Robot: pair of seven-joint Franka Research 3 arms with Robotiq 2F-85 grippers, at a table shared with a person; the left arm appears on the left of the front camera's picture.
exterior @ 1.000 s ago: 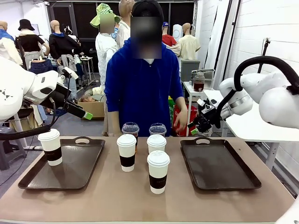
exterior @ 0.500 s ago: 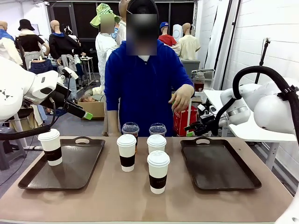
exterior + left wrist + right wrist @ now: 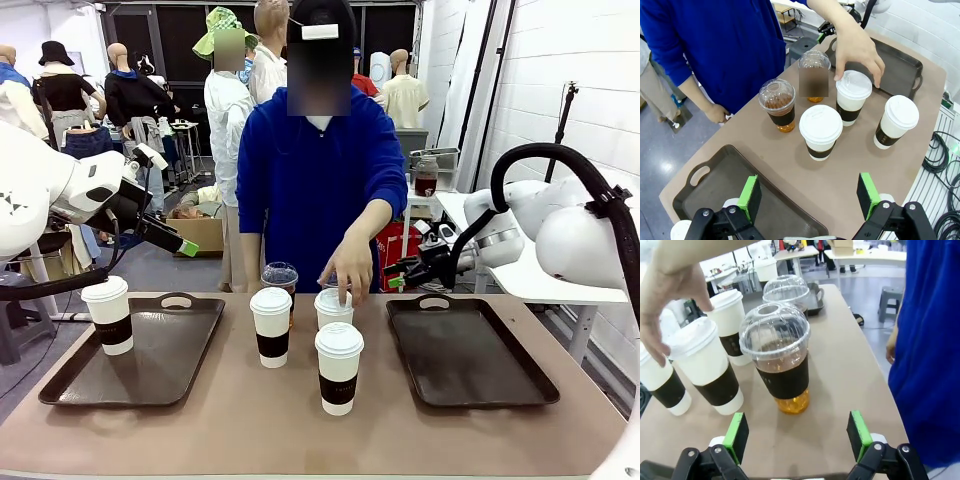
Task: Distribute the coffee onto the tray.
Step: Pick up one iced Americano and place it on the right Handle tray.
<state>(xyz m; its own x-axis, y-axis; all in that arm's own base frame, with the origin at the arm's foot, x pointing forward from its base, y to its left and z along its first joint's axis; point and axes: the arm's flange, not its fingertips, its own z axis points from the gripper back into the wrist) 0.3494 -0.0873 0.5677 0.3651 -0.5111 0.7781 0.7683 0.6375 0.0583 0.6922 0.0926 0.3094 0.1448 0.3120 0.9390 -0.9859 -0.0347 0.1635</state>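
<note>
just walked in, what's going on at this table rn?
A person's hand is at the lid of the back paper cup in the cluster at mid-table. One paper cup stands on the left tray. The other paper cups and the clear cups stand between the trays. Both tools are open and hold nothing: the left tool hovers near the left tray, and the right tool points at a clear cup.

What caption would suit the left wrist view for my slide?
Open left gripper faces five coffee cups; a person's hand touches one white lidded cup.
</note>
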